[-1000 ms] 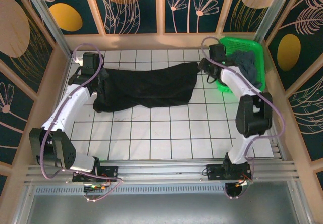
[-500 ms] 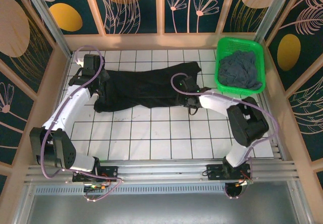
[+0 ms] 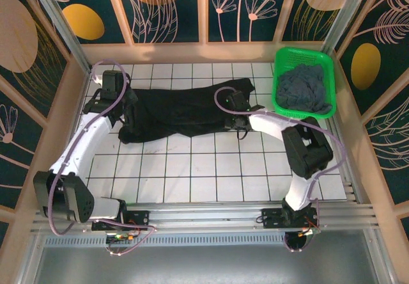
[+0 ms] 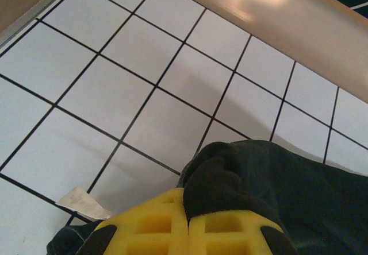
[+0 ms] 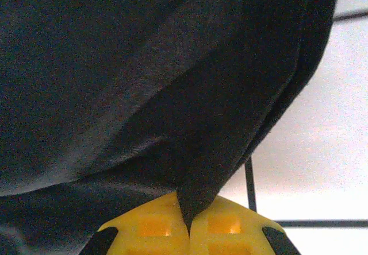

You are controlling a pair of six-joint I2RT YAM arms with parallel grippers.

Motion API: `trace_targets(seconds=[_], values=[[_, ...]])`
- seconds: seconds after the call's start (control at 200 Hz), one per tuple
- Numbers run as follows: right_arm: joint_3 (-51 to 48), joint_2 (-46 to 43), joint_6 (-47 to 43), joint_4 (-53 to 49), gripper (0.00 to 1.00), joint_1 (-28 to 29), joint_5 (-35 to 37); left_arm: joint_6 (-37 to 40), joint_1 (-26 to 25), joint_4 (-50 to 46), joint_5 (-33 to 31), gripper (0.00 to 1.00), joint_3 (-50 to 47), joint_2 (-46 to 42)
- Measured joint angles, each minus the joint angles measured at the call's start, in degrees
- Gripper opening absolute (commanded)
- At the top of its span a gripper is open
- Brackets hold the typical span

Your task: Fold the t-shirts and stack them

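Note:
The black t-shirt (image 3: pixel 179 111) lies stretched across the back of the tiled table. My left gripper (image 3: pixel 124 105) is shut on its left end; the yellow pads (image 4: pixel 144 226) pinch a fold of black cloth (image 4: pixel 247 180). My right gripper (image 3: pixel 235 114) is shut on the shirt's right end, and dark cloth (image 5: pixel 144 82) hangs out from between its pads (image 5: pixel 230 226). The slate grey-blue t-shirt (image 3: pixel 305 89) sits crumpled in the green basket.
The green mesh basket (image 3: pixel 300 57) stands in the back right corner. A wooden rail (image 4: pixel 276 8) runs along the table's far edge. A white label (image 4: pixel 83 203) of the shirt lies on the tiles beside my left pads. White tiles (image 3: pixel 204 169) spread in front of the shirt.
My right gripper came from the basket corner leftward down to the shirt's right end, then shifted slightly back. The left arm barely moved.

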Motion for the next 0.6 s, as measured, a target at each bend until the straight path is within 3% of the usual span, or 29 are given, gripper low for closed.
trace_targets(seconds=[0.315, 0.601], values=[[0.9, -29.7, -1.6, 4.8, 0.00, -1.0, 4.8, -4.5, 0.0, 2.5, -1.0, 0.00, -1.4, -18.0], [5.6, -38.8, -3.1, 5.3, 0.00, -5.7, 6.8, -7.2, 0.0, 9.2, -2.0, 0.00, -2.2, -29.4]])
